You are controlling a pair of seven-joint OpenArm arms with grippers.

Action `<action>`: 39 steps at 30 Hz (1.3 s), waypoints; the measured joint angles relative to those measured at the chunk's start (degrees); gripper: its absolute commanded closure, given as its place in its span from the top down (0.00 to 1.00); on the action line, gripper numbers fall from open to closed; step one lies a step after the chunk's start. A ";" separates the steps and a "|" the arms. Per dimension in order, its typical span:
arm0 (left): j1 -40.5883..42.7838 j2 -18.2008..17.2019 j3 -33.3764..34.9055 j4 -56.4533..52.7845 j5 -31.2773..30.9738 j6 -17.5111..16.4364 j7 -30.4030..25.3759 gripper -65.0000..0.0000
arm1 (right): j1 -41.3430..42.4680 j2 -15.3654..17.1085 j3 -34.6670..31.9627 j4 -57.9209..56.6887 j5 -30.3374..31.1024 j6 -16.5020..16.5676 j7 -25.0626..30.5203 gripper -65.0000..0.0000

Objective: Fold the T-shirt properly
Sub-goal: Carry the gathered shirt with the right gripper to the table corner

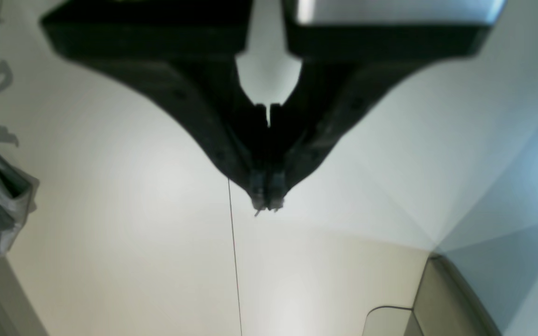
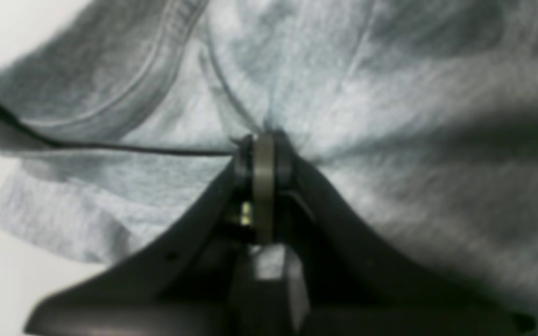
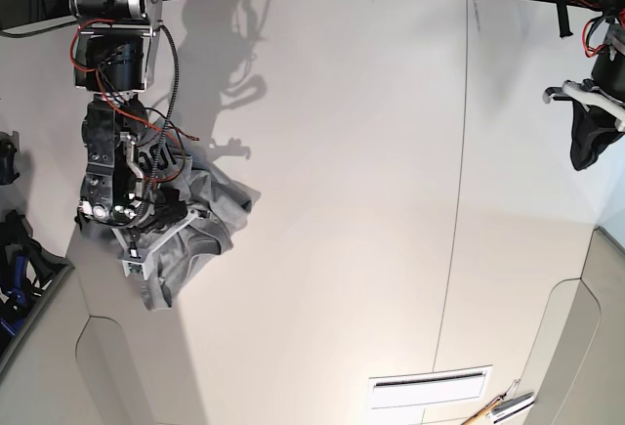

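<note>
Gripping a bunched shirt at the counter's edge

Pinching hard, the right tool (image 2: 264, 140) has its black jaws drawn together on a fold of the heather-grey cotton T-shirt (image 2: 367, 93), and the knit radiates in tight creases from the bite, a sign the cloth is under tension. In the base view that shirt (image 3: 200, 225) lies crumpled in a heap near the counter's left side, under the right arm, with the wide white counter (image 3: 352, 181) bare beside it. My read: the grip sits in the body of the fabric rather than on a hem or shoulder, so this looks like a hold meant to drag or lift the bundle out toward the middle, where there is room to spread it. A ribbed band (image 2: 157, 70) curves past just beside the jaws; whether it is the collar or a sleeve hem is hard to tell through the blur.

Over on the other side, the left tool (image 1: 266, 203) hangs above bare counter with its tips pressed together on nothing. It waits well apart from the shirt, likely parked clear until there is an edge to take.

Folding proper has not begun; the garment needs flattening first. One risk: a single-point pinch may only stretch the heap instead of opening it.
</note>
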 measured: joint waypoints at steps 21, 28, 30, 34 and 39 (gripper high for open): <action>0.00 -4.50 0.02 0.00 -1.05 0.00 0.17 0.00 | -21.64 1.20 6.16 24.37 -10.12 -4.61 -4.09 0.00; 0.00 -4.68 0.02 0.00 -1.31 0.00 0.20 0.00 | -24.20 1.33 8.79 25.57 -10.29 -4.76 -4.46 0.00; 0.00 -5.35 0.04 0.00 -1.33 0.00 0.17 0.00 | -24.44 1.33 9.31 25.64 -10.32 -4.79 -4.48 0.00; 0.00 -5.79 0.04 0.00 -1.36 0.00 0.20 0.00 | -24.26 1.36 9.53 25.64 -10.36 -4.98 -4.98 0.00; 0.00 -5.79 0.04 0.00 -1.38 0.00 0.20 0.00 | -21.88 1.31 9.62 26.18 -10.73 -5.03 -8.68 0.00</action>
